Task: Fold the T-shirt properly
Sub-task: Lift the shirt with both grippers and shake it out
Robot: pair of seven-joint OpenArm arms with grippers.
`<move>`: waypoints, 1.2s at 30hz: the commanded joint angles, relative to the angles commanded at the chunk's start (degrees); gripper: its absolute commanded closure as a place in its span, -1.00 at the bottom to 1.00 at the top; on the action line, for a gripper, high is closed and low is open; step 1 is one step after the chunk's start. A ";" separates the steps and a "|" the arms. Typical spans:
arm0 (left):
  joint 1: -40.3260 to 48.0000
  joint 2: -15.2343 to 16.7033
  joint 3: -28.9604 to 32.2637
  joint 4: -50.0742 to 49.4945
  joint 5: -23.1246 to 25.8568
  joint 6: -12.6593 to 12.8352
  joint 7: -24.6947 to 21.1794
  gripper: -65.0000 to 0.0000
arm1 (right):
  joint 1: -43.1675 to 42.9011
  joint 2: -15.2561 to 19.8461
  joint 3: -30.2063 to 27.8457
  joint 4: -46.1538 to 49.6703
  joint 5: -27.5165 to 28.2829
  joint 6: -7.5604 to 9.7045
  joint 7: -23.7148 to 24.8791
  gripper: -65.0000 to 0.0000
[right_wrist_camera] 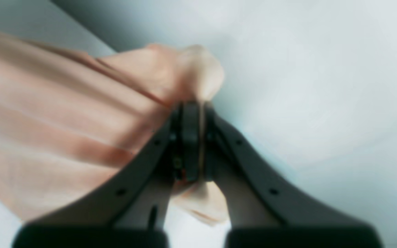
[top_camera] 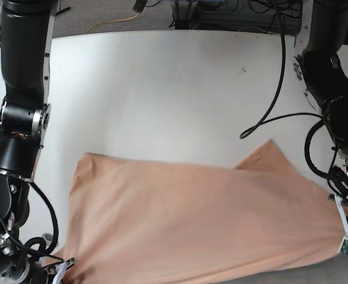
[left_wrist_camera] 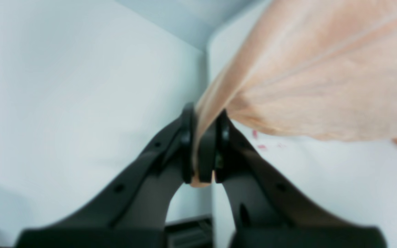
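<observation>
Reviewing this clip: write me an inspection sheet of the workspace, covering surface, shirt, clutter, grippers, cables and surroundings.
Surface: white table, small dark marks near its upper right in the base view.
Job's things: peach T-shirt, stretched between both grippers along the near side; not in a finished fold, a pointed flap sticking out at its far edge.
Clutter: nothing seen on the table.
Left gripper: closed on a shirt edge.
Right gripper: closed on bunched shirt cloth.
Cables: black cable loops from the left arm over the table; another black cable curves at the right arm; yellow cable on the floor.
Surroundings: grey floor and dark equipment beyond the table.
</observation>
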 joint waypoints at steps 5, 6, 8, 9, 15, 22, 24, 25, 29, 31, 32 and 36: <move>-6.59 -1.05 2.55 -0.09 0.00 0.00 1.32 0.97 | 5.45 0.26 0.00 0.00 0.26 0.00 -2.11 1.00; -7.30 -1.49 2.99 -0.09 0.00 0.00 1.32 0.97 | 6.15 0.26 0.00 0.00 0.26 0.00 -2.46 1.00; -7.74 -1.93 4.31 -0.09 -0.09 0.00 1.32 0.97 | 6.59 0.26 0.00 0.09 0.26 0.09 -2.73 1.00; -7.74 -1.93 5.10 -0.09 -0.09 0.00 1.23 0.97 | 6.59 0.35 0.09 0.18 0.35 0.09 -2.73 1.00; -6.59 -1.93 5.63 0.35 -0.18 0.00 1.23 0.97 | 1.32 1.76 0.44 4.66 0.35 0.09 -2.73 1.00; 0.18 -1.93 5.89 1.05 -0.18 0.00 1.32 0.97 | -12.48 1.93 5.01 13.45 0.35 0.09 -3.78 1.00; 3.34 -1.93 5.71 2.73 -0.09 0.00 1.32 0.97 | -16.53 1.85 7.12 15.38 0.35 0.09 -4.31 1.00; 5.36 -1.85 5.71 3.34 -0.09 0.00 1.58 0.97 | -18.81 1.76 7.91 16.26 0.35 0.09 -4.31 1.00; 14.86 -1.49 5.71 5.45 -0.18 0.00 2.81 0.97 | -27.60 1.58 10.64 20.66 0.35 0.09 -4.31 1.00; 19.69 -1.41 5.71 5.98 -0.26 0.00 2.81 0.97 | -31.91 1.49 12.13 22.77 0.35 0.09 -4.31 1.00; 21.89 -1.41 5.63 6.33 -0.26 0.00 2.90 0.98 | -34.11 1.41 12.84 24.00 0.35 0.09 -4.31 1.00; 29.19 -1.05 5.27 6.59 -0.35 0.00 3.16 0.98 | -41.76 0.35 15.30 27.60 0.44 0.09 -4.31 1.00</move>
